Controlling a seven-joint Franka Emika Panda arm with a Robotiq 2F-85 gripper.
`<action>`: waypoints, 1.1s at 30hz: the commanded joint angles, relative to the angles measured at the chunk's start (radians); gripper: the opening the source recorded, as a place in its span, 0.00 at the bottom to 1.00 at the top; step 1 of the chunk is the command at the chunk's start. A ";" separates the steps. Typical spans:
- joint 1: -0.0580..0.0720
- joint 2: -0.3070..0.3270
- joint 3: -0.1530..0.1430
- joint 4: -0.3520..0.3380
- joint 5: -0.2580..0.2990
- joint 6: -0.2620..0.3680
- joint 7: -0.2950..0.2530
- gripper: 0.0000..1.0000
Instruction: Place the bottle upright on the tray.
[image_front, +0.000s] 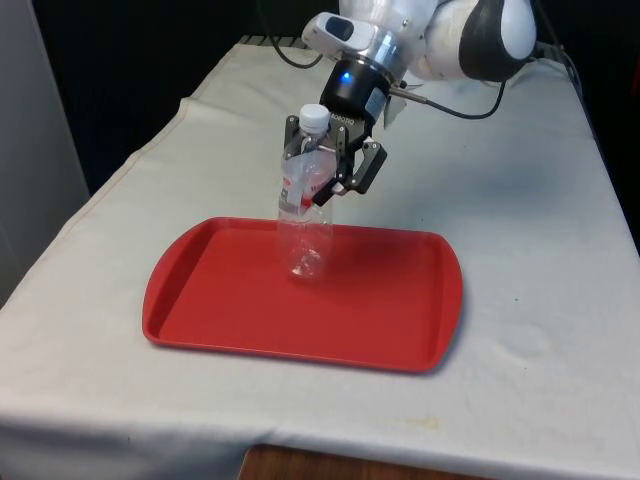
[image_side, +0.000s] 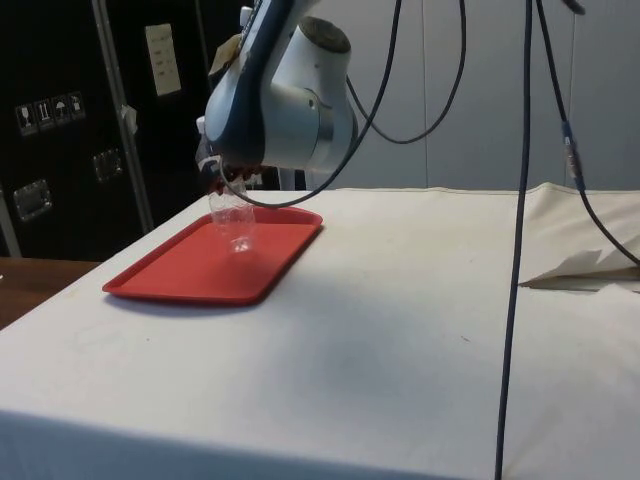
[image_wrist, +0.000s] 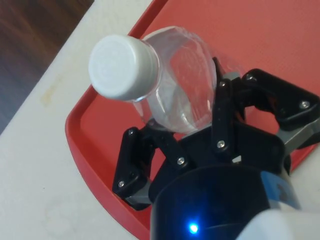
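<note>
Standing upright on tray (image_front: 400, 300): bottle (image_front: 305, 215), label illegible.

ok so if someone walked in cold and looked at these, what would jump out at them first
Most likely the red tray, bright against the white cloth in the middle of the table. Next, the clear bottle with its white cap, standing upright on the tray's far half. The black hand is at the bottle's upper part, one finger on each side of it.
</note>
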 joint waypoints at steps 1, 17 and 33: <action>0.001 0.000 0.001 0.001 0.000 0.003 0.003 0.36; 0.000 0.011 0.016 0.014 -0.014 0.053 0.044 0.36; 0.003 0.014 0.016 0.014 -0.020 0.071 0.079 0.36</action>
